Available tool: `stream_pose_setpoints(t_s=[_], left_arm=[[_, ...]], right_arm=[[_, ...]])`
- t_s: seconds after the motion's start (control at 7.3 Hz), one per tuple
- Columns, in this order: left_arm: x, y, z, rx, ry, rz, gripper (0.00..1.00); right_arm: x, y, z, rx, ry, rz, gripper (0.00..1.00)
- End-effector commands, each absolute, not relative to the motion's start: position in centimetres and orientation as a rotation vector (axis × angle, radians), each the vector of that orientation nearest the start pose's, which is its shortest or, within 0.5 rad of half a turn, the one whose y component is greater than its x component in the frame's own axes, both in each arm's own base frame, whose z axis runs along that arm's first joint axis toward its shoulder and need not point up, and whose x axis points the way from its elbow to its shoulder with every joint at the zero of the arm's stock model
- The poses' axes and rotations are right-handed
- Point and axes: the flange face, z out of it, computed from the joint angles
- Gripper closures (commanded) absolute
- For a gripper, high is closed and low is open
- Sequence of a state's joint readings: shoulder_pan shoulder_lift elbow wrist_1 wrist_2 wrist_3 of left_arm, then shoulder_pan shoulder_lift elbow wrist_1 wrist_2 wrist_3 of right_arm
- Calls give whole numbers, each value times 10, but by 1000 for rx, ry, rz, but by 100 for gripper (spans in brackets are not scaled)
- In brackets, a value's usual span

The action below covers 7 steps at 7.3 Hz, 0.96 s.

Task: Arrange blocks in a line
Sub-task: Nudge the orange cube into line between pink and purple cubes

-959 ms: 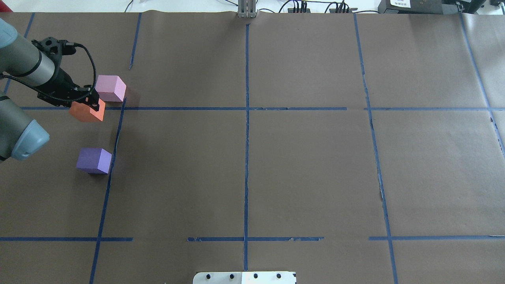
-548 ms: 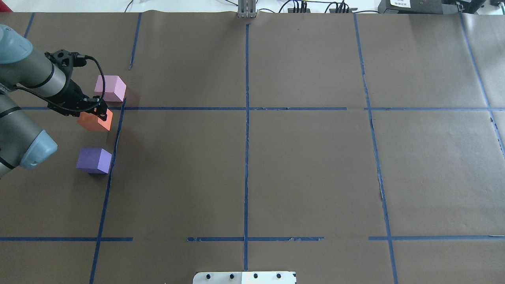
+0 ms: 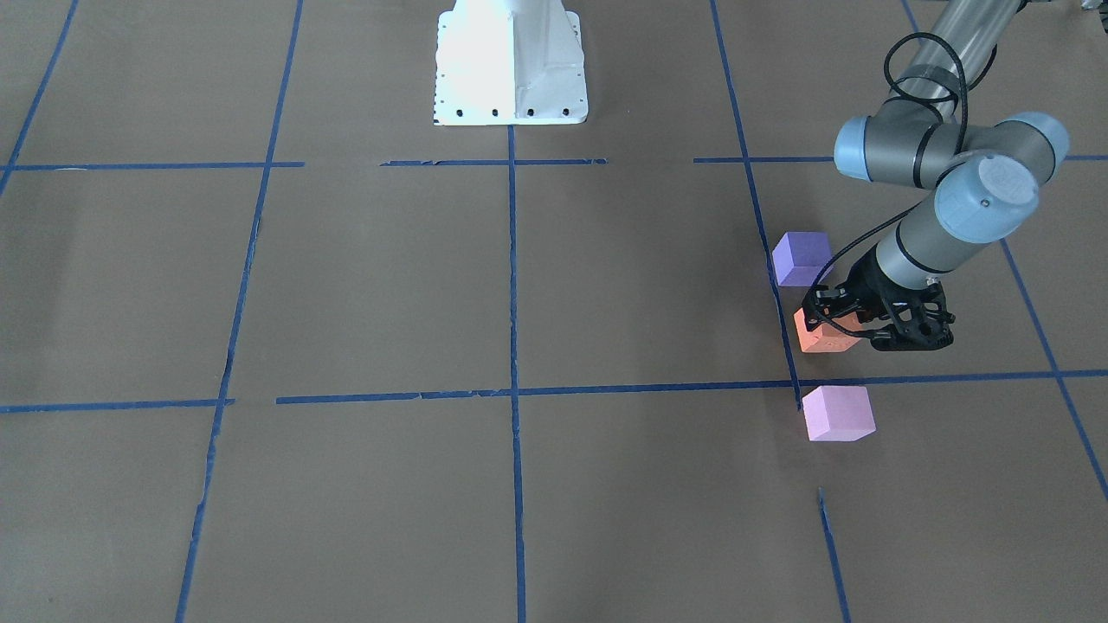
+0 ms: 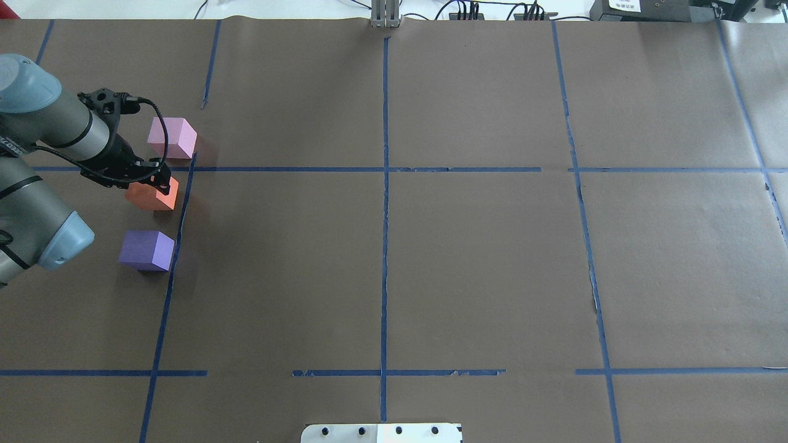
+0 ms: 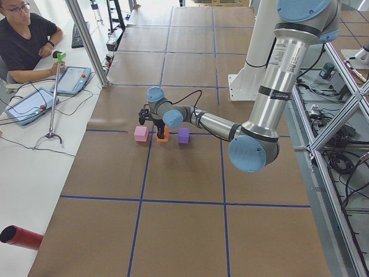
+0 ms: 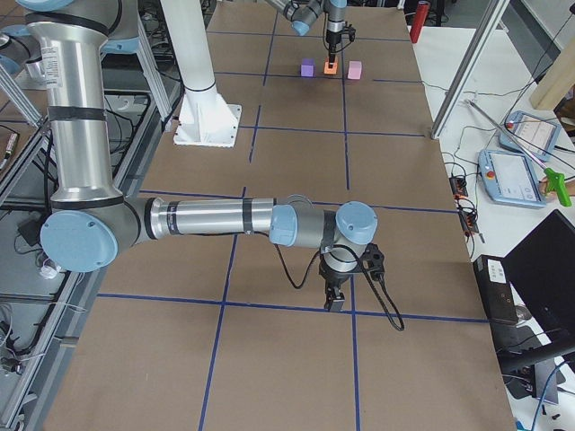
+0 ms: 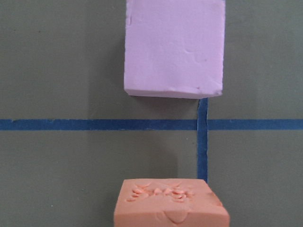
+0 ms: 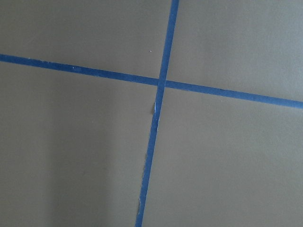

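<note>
Gripping: the left gripper (image 4: 157, 181) has its fingers pressed against two opposite sides of the orange block (image 4: 152, 197), which it holds from above.
Height under the fingers: the orange block is low over the brown paper (image 4: 480, 264); I cannot tell whether it touches.
Ahead of the fingers: the pink block (image 7: 173, 47) lies straight in front in the left wrist view, apart from the held block and past a blue tape line (image 7: 94, 125).
Behind the fingers: the violet block (image 4: 146, 249) rests on the paper toward the robot's base, apart from the held block.
Row so far: the held block sits between the other two, so this looks like the closing placement, with only the release to come.
Risk, release: if the block hangs above the paper when the fingers part, the light foam may bounce or roll off the row.
Risk, sticking: foam may cling to one finger and be dragged sideways on opening.
Risk, alignment: a slight turn in the grasp would leave its faces skewed to its neighbours.
Far from the fingers: the right gripper (image 6: 335, 301) hangs over a tape crossing, well apart from the blocks; whether its fingers are parted I cannot tell.
</note>
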<state>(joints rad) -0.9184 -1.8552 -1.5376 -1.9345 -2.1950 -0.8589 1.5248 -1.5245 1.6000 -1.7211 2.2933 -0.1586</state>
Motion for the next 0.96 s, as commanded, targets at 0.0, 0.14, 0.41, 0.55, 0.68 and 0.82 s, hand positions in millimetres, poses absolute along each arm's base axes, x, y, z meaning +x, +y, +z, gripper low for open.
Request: stream_pose_setpoints(t_s=[0.0,0.14,0.41,0.55,0.68,0.82], left_arm=[[322,-544,491,28,848,-2,85],[322,-544,490,31,850,-1,85],[322,-544,489,29,853,-1,85],[323,-544,490,27,852,0,85],[324,-544,488,25,854,-6,85],[329,-541,486,15,858,-19,85]], right_arm=[[44,-507,640,-31,-726,-168,0],[44,-507,640,-31,-726,-169,0],[44,-507,640,-31,-726,-168,0],[44,-508,639,-30,-726,-168,0],[44,-508,639,-29,-726,-170,0],[44,-508,639,-30,-726,-168,0]])
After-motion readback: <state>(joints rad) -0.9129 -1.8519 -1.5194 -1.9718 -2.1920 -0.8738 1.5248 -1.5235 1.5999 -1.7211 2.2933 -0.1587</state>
